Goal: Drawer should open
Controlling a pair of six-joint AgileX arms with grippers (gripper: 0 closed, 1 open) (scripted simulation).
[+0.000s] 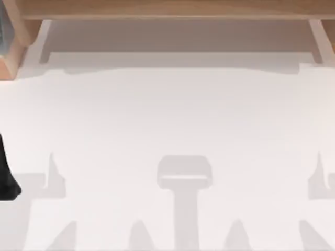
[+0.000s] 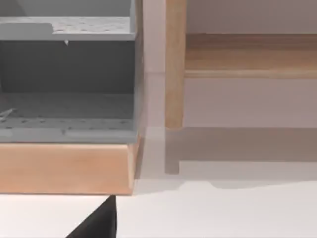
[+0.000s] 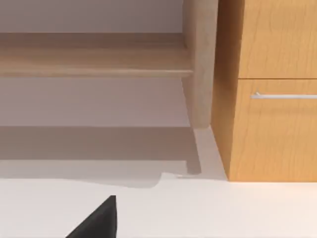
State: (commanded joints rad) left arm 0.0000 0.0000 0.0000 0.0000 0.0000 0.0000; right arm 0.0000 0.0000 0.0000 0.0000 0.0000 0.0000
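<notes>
Left gripper [image 2: 99,220]: recorded as a dark tip at the lower edge of the left wrist view; whether the jaws are released or clenched cannot be told. A dark arm part [image 1: 6,172] is noted at the top view's left edge.

Right gripper [image 3: 99,220]: a like dark tip low in the right wrist view; jaw state likewise cannot be told.

Drawer [image 3: 277,129]: wooden front in a cabinet [image 3: 257,39], seen ahead of the right gripper and off to one side, well apart from it, closed flush. Its bar handle [image 3: 285,95] is set horizontally, long axis running across the drawer front.

Grey shelving unit [image 2: 67,74] on a wooden base [image 2: 64,166]: faced by the left gripper.

Table [image 1: 167,120]: white, with a low wooden shelf [image 1: 167,10] along the far edge.

Judgement: the right arm is taken as the nearer to the handle; nothing is gripped yet.
</notes>
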